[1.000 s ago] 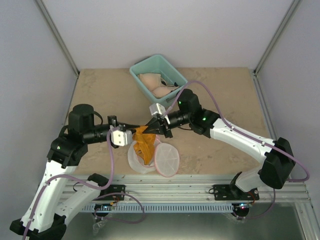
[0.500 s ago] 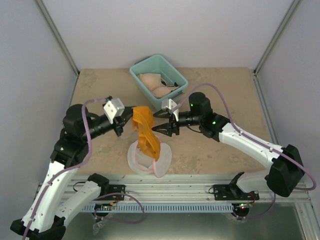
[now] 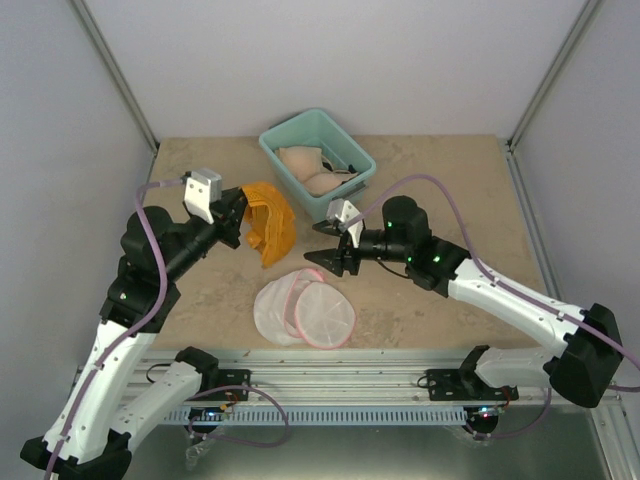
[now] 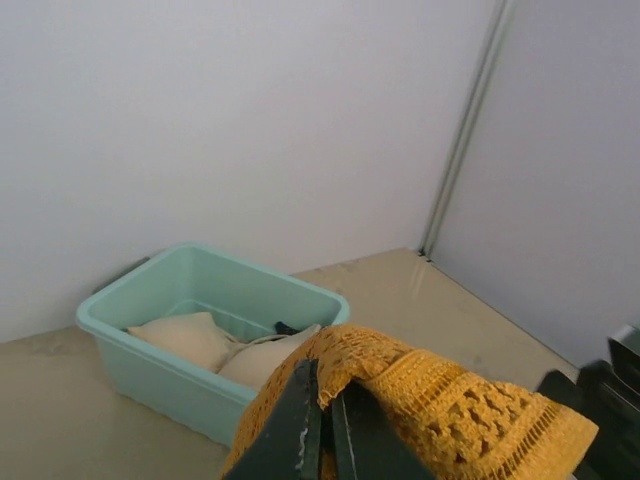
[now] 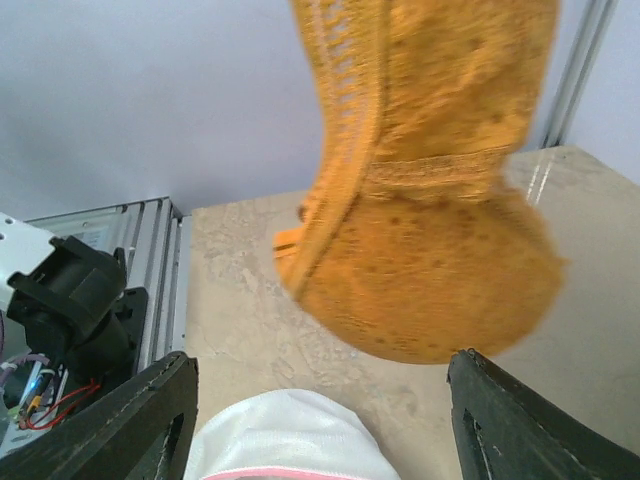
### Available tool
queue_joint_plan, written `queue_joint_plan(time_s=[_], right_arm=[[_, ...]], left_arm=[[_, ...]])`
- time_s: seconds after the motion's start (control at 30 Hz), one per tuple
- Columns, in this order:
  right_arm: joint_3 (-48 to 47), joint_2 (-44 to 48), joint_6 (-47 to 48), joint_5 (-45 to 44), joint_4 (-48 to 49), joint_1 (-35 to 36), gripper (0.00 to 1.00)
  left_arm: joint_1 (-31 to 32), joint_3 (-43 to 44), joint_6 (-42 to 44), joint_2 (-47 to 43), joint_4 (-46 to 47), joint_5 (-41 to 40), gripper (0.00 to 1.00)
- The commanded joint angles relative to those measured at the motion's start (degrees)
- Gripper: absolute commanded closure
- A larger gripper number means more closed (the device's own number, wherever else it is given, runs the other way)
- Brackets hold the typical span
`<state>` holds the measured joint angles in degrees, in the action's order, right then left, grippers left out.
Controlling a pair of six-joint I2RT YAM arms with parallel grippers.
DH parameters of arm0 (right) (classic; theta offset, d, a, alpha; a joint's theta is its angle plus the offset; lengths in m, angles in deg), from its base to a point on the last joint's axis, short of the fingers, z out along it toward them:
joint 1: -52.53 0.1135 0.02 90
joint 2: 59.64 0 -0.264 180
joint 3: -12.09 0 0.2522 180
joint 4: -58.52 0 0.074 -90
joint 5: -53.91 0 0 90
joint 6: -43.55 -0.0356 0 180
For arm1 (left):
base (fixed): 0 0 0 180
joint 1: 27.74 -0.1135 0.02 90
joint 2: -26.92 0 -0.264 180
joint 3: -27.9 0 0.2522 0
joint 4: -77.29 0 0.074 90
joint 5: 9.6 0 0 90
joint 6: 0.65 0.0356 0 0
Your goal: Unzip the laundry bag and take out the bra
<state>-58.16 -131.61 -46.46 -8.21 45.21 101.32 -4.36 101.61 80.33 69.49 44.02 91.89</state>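
Note:
The orange lace bra hangs in the air left of the table's middle, with my left gripper shut on its upper edge. In the left wrist view the shut fingers pinch the bra by a fold. The laundry bag, white mesh with a pink zipper band, lies open and flat on the table near the front, apart from the bra. My right gripper stands open and holds nothing, high above the table, behind and to the right of the bag. In the right wrist view the bra dangles over the bag.
A teal bin holding beige garments stands at the back middle, close behind both grippers; it also shows in the left wrist view as the bin. The aluminium rail runs along the front edge.
My left gripper lifted the bra up and back to the left, clear of the bag. The right gripper opened and drew back to the right. The bag dropped flat on the table.

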Motion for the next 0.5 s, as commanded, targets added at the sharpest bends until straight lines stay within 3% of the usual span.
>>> queue_joint_plan(time_s=[0.0,0.13,0.47], right_arm=[[-4.09,-4.34,-2.55,-5.78,2.61,3.26,0.32],[-8.52,-10.22,-8.98,-10.23,4.55,6.26,0.25],[-14.69,-19.04,-19.3,-25.02,2.85,8.07,0.21]], left_arm=[[0.27,1.6,0.51,-0.16,1.19,-6.81,1.0],[0.27,1.61,1.35,0.19,1.38,-8.83,1.0],[0.22,1.3,2.0,1.02,-0.24,-11.17,1.0]])
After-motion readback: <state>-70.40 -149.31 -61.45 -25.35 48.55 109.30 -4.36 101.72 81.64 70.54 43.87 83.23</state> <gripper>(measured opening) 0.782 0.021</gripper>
